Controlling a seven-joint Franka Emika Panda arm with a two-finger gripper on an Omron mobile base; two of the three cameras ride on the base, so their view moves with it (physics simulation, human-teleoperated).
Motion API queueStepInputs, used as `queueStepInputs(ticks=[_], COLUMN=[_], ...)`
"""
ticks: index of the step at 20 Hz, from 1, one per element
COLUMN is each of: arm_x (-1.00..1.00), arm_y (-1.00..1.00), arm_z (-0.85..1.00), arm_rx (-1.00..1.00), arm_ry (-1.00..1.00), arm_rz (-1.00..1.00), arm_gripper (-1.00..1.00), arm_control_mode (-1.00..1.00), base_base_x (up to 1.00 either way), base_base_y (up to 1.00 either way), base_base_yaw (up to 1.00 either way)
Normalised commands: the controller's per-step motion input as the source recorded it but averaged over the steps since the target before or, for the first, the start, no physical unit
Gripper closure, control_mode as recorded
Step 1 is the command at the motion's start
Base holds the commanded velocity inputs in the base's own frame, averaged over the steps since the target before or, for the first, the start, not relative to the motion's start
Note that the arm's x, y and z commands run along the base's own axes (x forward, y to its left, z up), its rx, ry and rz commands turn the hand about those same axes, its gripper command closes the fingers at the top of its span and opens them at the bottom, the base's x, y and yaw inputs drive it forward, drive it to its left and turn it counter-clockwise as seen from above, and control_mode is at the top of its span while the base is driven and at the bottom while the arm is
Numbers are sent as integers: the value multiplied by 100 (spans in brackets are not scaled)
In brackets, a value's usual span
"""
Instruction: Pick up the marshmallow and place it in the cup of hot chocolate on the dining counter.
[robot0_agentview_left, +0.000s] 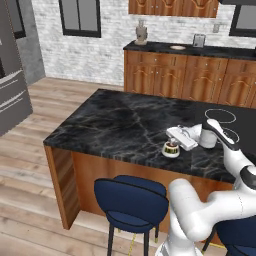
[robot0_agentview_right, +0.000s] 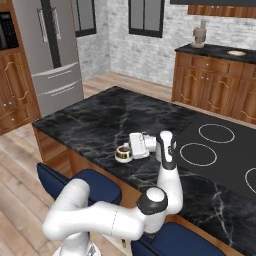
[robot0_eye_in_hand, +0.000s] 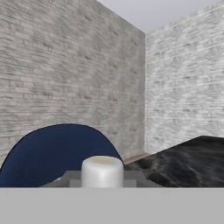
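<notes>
My gripper (robot0_agentview_left: 173, 140) clamps the marshmallow (robot0_eye_in_hand: 102, 171) seemingly above the cup (robot0_agentview_left: 170, 149) near the tabletop's (robot0_agentview_left: 115, 125) front edge; misaligned release risks missing.

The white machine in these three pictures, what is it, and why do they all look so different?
It is a robot arm with a two-finger gripper, in a simulated kitchen. Two pictures come from cameras behind it, left and right, looking down on the dining counter. There the gripper hangs close above the cup of hot chocolate. The third comes from a camera on the hand itself: the whitish block at its bottom is the marshmallow, apparently held between the fingers. Behind it are a blue stool and brick walls.
</notes>
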Motion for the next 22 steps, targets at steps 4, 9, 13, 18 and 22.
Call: queueStepInputs(ticks=[4, 9, 13, 18, 22], arm_x=[-6, -18, -36, -47, -66], arm_y=[0, 0, 0, 0, 2], arm_z=[-5, 0, 18, 63, 73], arm_rx=[0, 0, 0, 0, -1], arm_ry=[-3, -3, -12, -13, -17], arm_rz=[0, 0, 0, 0, 0], arm_gripper=[-100, -100, -100, -100, -100], arm_control_mode=[-100, -100, -100, -100, -100], base_base_x=[0, 0, 0, 0, 0], base_base_y=[0, 0, 0, 0, 0], base_base_yaw=[0, 0, 0, 0, 0])
